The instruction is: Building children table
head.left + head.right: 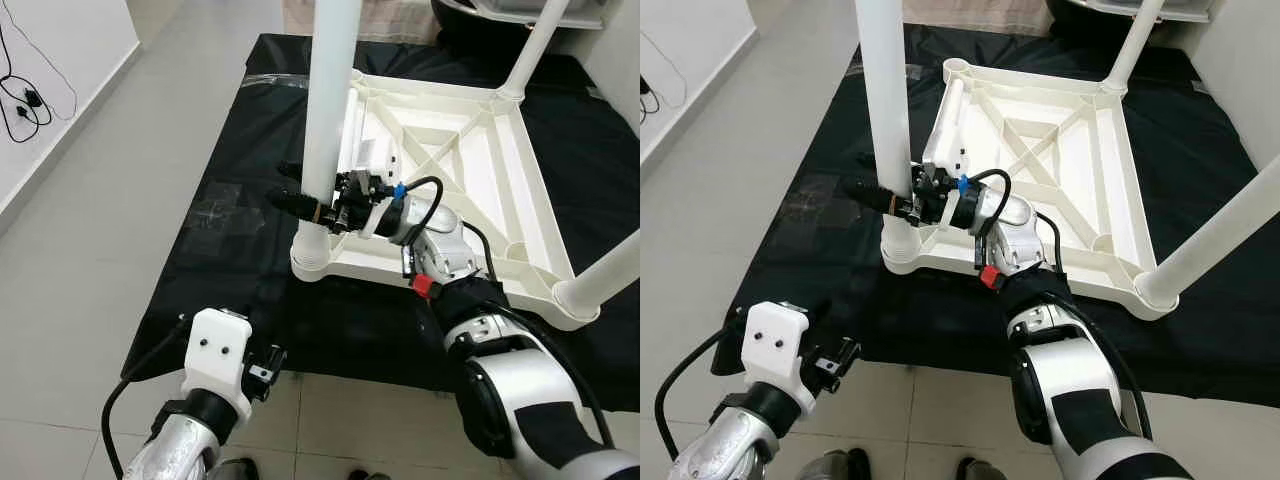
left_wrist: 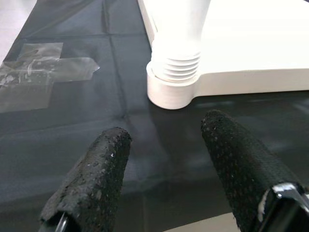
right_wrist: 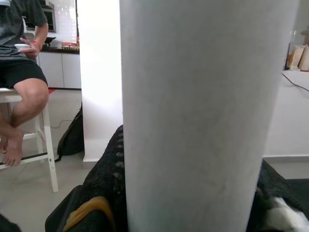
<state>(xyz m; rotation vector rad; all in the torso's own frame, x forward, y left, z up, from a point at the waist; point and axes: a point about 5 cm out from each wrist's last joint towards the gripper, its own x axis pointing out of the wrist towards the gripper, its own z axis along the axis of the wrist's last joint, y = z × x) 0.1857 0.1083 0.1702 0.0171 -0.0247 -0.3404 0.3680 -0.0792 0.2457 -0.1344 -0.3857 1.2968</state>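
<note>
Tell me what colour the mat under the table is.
Black; the mat shows best in the left eye view.

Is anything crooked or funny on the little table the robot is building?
The white table lies upside down on the black sheet, normal for fitting legs. One oddity: the leg held by the right gripper still shows screw threads above its corner socket, so it isn't fully screwed in. One far corner has no leg.

table top (image 1: 500, 190): white plastic, upside down on the black sheet, underside ribs crossing in an X
near leg (image 1: 328, 120): white round tube, upright in the near left corner socket, screw threads showing just above the socket
far leg (image 1: 535, 45): upright at the far corner
right leg (image 1: 605, 275): standing in the near right corner socket, leaning outward
</note>
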